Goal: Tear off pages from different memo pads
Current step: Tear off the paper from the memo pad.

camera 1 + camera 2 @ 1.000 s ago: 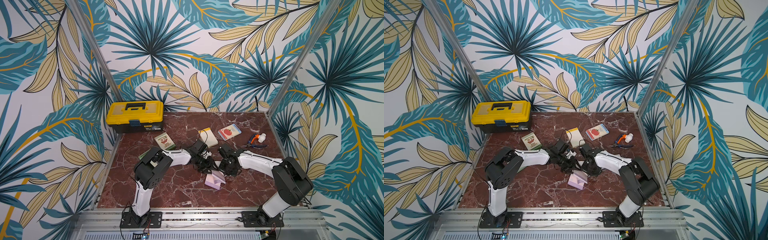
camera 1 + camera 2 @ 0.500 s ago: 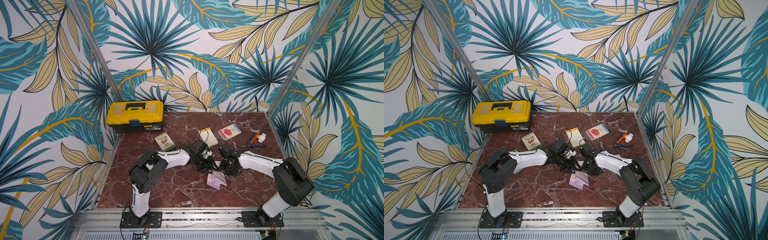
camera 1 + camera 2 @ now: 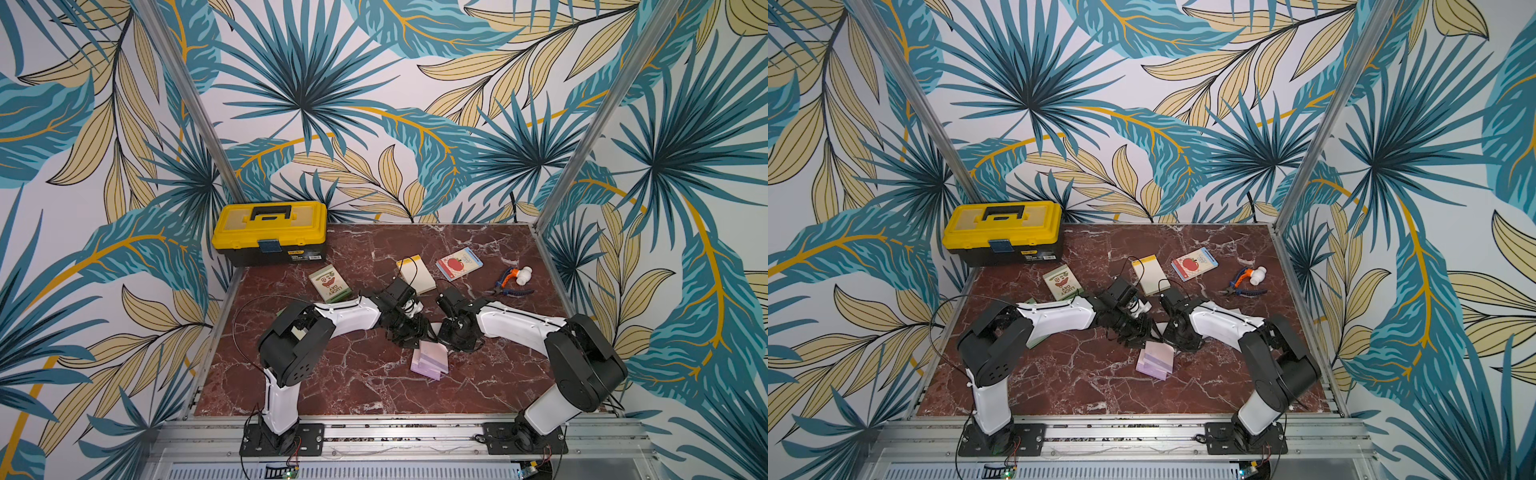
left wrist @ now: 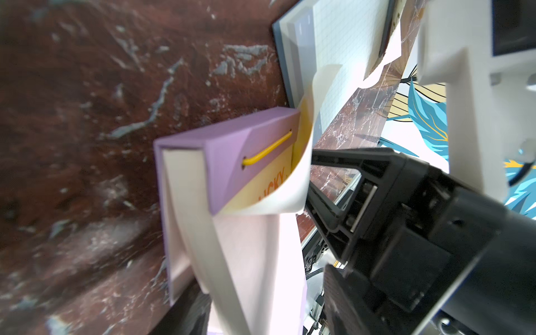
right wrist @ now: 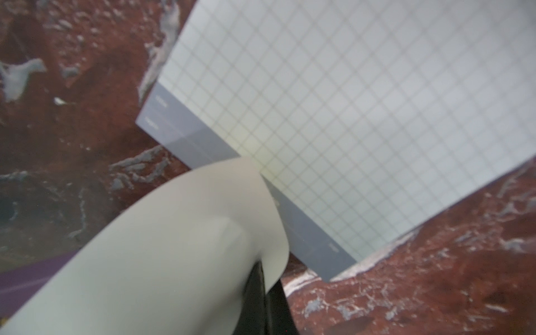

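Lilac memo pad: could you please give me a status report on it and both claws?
Right claw shut on curled page. Left claw by lilac memo pad, state unclear. Page not confirmed torn free. Grid pad close beside.

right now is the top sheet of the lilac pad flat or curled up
Curled up. In the left wrist view the top sheet bows away from the lilac pad, its printed face inward.

From high in front, we look down over the whole table (image 3: 332,374) in both top views. Our wrist cameras sit close, sharing a grid pad (image 4: 342,43) and, seemingly, one curled page (image 5: 174,246).
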`<state>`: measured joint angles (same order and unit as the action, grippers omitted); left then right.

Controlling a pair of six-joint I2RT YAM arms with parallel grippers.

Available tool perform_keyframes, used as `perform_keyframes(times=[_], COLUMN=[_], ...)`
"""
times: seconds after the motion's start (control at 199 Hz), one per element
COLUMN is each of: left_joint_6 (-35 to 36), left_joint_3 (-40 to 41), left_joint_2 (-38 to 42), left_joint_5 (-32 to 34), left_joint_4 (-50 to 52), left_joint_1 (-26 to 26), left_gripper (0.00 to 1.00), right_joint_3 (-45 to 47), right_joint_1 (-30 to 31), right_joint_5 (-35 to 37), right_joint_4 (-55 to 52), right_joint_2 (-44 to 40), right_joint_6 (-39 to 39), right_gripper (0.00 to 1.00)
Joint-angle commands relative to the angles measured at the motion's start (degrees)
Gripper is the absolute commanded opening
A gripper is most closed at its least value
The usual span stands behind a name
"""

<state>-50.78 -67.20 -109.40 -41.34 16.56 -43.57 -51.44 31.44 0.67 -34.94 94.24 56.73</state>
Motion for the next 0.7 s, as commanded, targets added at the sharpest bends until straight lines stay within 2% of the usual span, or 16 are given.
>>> perform_keyframes(times=[0.0, 0.115, 0.341, 0.397, 0.613, 0.698], left_joint_6=[1.0, 1.2, -2.3, -2.4, -0.6, -1.4], left_joint_3=[-2.1, -2.0, 0.4, 0.4, -0.2, 0.3], left_joint_2=[3.7, 4.5, 4.9, 4.9, 5.4, 5.4], left_joint_5=[-4.3, -3.8, -5.6, -5.7, -5.7, -6.4], left_joint_4=[-4.6, -4.5, -11.3, -11.6, -9.4, -11.6], left_joint_1=[-1.4, -1.4, -1.3, -1.4, -1.3, -1.3], left_gripper=[0.61, 0.57, 0.4, 0.4, 0.54, 0.58], right_joint_3=[3.8, 4.0, 4.0, 4.0, 3.8, 3.6], right_joint_1=[1.0, 1.0, 0.9, 1.0, 1.0, 1.0], right_joint_5=[-3.9, -4.0, -4.4, -4.4, -4.4, -4.5], right_joint_4=[3.0, 3.1, 3.6, 3.4, 3.3, 3.5], right_joint_2=[6.6, 6.8, 7.0, 7.0, 7.1, 7.3], right_joint_6=[0.2, 0.2, 0.3, 0.1, -0.1, 0.1], right_gripper=[0.0, 0.0, 0.0, 0.0, 0.0, 0.0])
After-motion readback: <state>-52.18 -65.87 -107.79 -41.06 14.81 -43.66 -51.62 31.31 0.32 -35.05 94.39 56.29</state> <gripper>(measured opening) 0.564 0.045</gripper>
